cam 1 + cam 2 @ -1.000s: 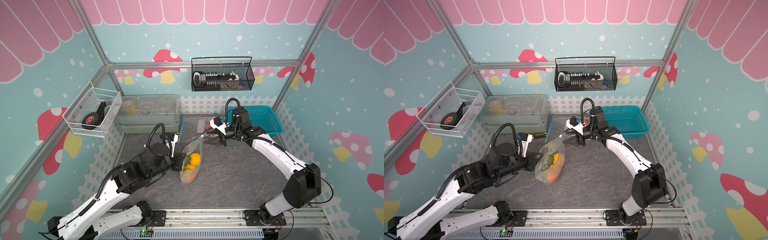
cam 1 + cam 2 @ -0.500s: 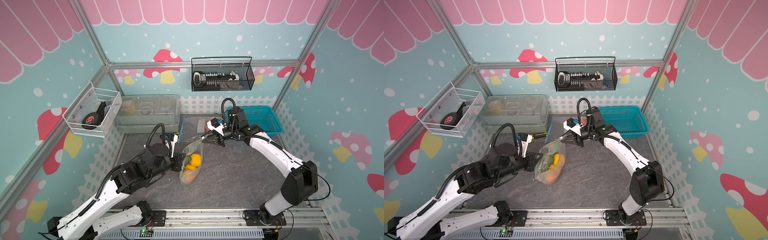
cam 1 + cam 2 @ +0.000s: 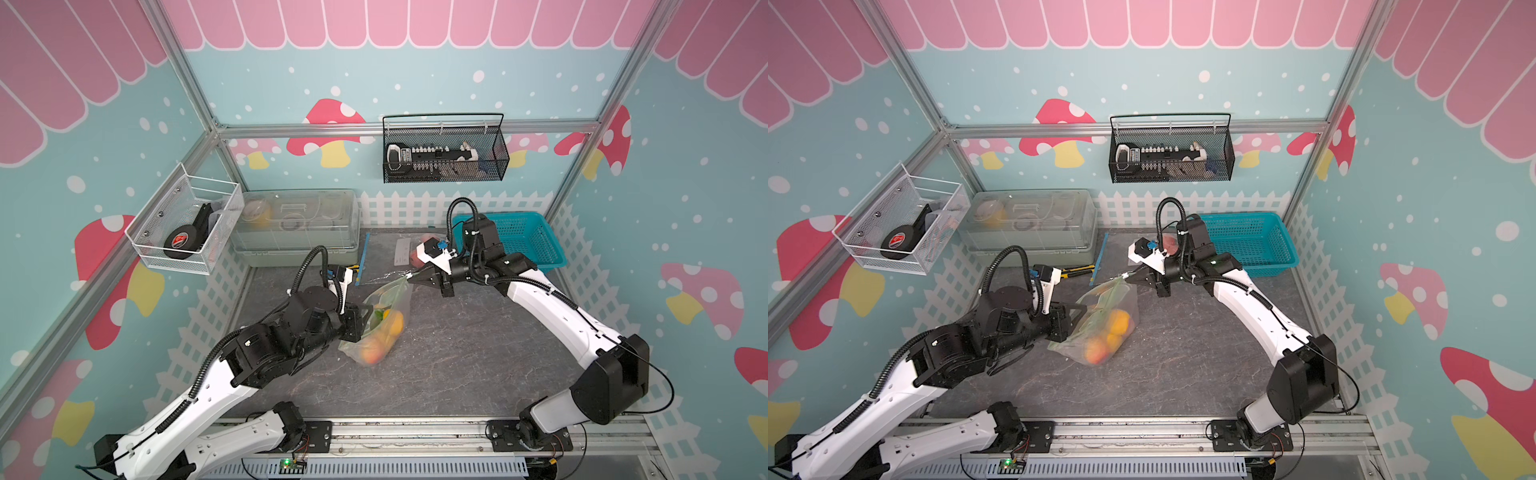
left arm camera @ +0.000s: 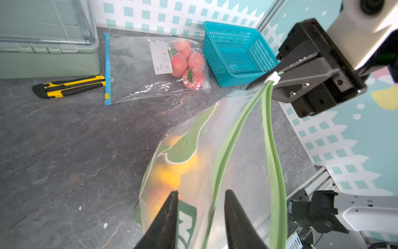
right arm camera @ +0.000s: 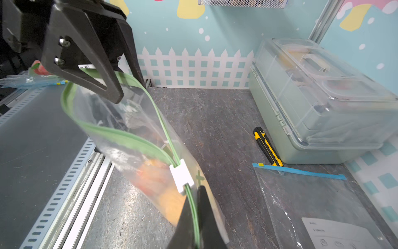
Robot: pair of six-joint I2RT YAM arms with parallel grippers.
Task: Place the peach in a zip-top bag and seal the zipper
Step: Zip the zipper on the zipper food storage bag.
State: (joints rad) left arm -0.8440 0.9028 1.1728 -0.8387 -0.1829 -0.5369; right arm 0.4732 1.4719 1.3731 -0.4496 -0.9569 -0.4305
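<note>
so the right gripper (image 5: 195, 204) is pinched tight on the zip-top bag's (image 5: 129, 153) green zipper (image 5: 129, 138) right behind the white slider (image 5: 182, 175), and the left gripper (image 4: 201, 195) is partly open, straddling the bag's rim

Tabletop (image 3: 457, 374): zip-top bag (image 3: 384, 328), knife (image 3: 1077, 272), basket (image 3: 528, 245), box (image 3: 295, 237)

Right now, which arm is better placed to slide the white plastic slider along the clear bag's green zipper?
Right, probably. The right gripper is shut on the green zipper strip beside the white plastic slider; the left gripper stands open at the strip's far end.
</note>
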